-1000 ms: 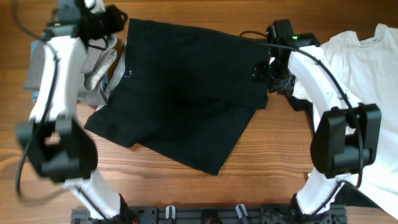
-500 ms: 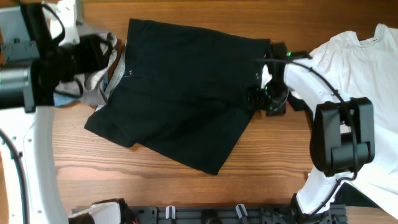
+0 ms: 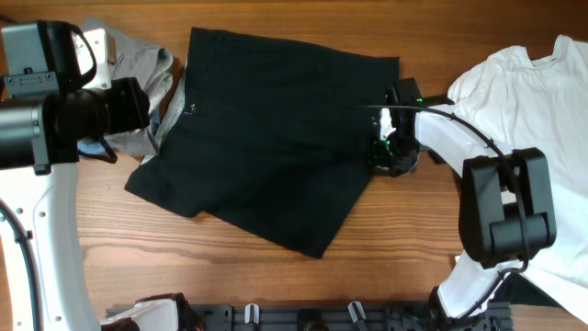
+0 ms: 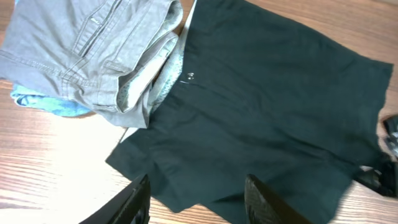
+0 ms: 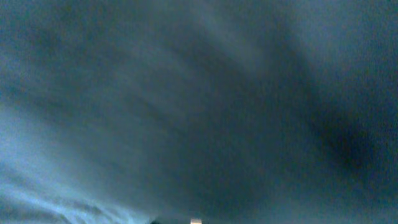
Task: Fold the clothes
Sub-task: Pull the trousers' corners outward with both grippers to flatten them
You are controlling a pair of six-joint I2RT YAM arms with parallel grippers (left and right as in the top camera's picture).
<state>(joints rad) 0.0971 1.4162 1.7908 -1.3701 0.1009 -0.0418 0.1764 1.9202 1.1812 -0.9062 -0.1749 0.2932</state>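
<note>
The black garment (image 3: pixel 266 138) lies spread flat in the middle of the table, its lower right part folded over. My right gripper (image 3: pixel 384 154) sits low at the garment's right edge and is shut on the cloth there. In the right wrist view, dark blurred cloth (image 5: pixel 199 93) fills the frame and hides the fingers. My left gripper (image 3: pixel 124 103) hangs high over the table's left side. In the left wrist view it (image 4: pixel 199 205) is open and empty above the black garment (image 4: pixel 267 106) near its lower left hem.
A crumpled grey garment (image 3: pixel 138 69) (image 4: pixel 81 43) with a blue piece (image 4: pixel 43 104) under it lies against the black garment's left edge. A white T-shirt (image 3: pixel 533 119) covers the right side. A black rail (image 3: pixel 303 317) runs along the wooden table's (image 3: pixel 276 285) front edge.
The left arm has lifted away from the black garment's upper left corner and its jaws have opened. The right gripper slid down the garment's right edge and shut.
</note>
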